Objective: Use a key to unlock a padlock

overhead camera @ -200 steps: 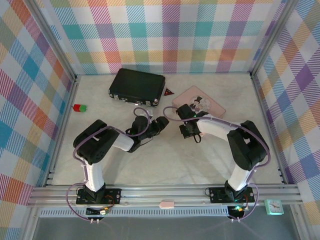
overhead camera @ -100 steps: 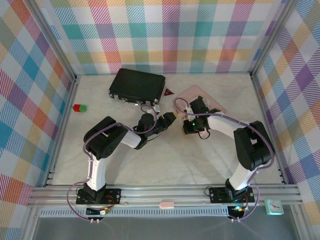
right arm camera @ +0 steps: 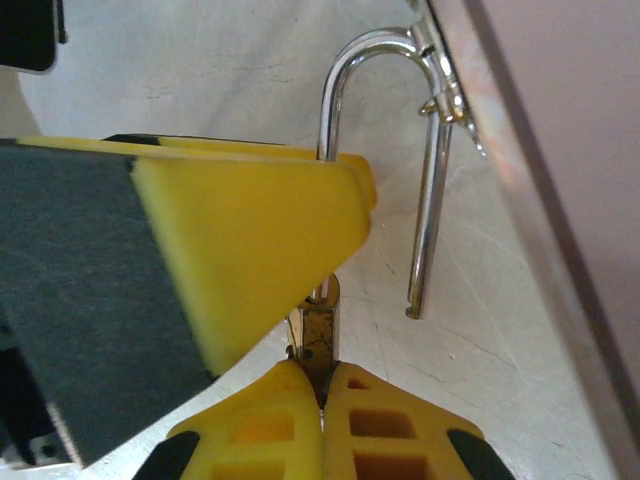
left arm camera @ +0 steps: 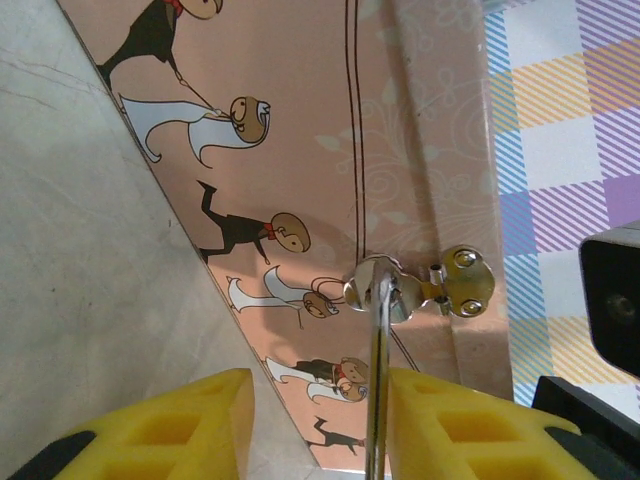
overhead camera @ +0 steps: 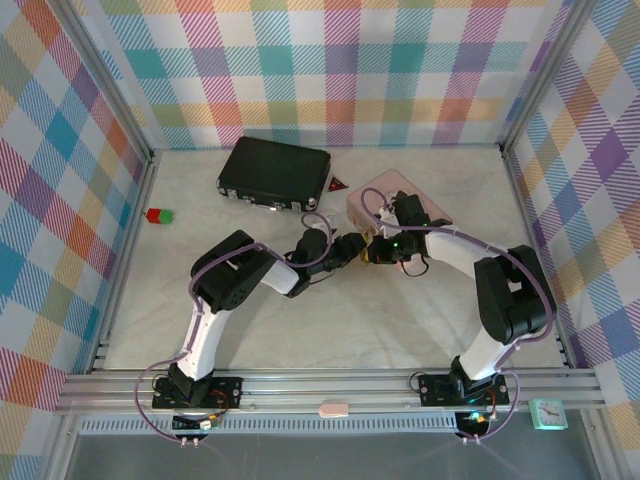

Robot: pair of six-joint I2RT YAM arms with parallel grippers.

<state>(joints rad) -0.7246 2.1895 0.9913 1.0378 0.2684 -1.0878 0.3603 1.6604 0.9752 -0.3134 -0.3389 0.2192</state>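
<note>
The brass padlock has the key in its underside pinched by my right gripper, which is shut on it just above the table. Its silvery shackle is swung out of the body, with one end hanging free and its bend hooked through the clasp of the pink box. My left gripper is open, and the shackle runs up along its right finger. Seen from above, the left gripper and the right gripper meet at the pink box's front left side. The key is hidden.
A black case lies at the back left, with a small red triangle beside it. A red and green block sits near the left wall. Checked walls close in the white table on three sides.
My left gripper has slid right to the pink box's clasp. My right gripper has shifted slightly towards the box, so the two now meet at the padlock.
</note>
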